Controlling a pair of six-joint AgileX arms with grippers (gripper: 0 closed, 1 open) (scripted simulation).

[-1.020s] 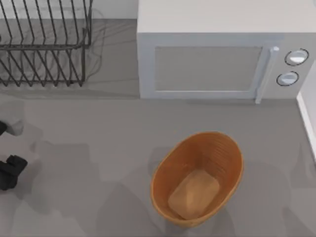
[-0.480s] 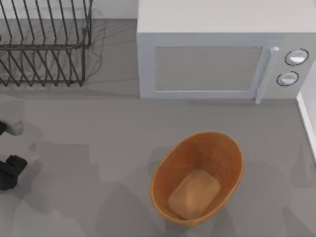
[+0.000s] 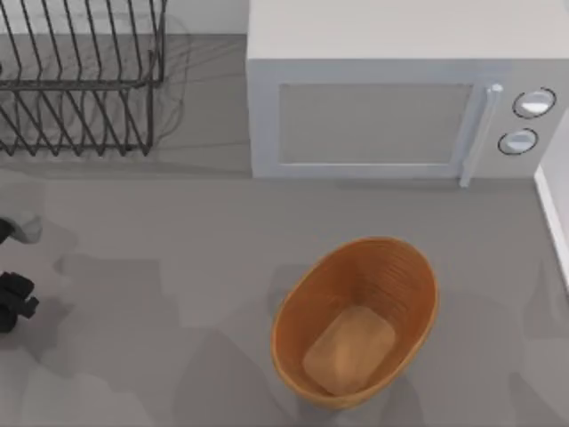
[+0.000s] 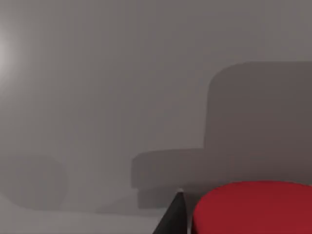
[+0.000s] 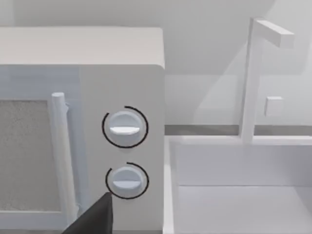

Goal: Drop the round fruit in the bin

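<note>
Left pincer [image 3: 11, 301] at the counter's left edge, grip state unclear, sits right beside the small bright red round fruit [image 4: 253, 207], oval orange-brown ribbed bin [image 3: 356, 320] well right.

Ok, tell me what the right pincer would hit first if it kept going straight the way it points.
Probably the microwave: the right pincer's dark fingertip points at its front beside the lower knob. Depth is unclear, so how far off it stands cannot be judged.
</note>
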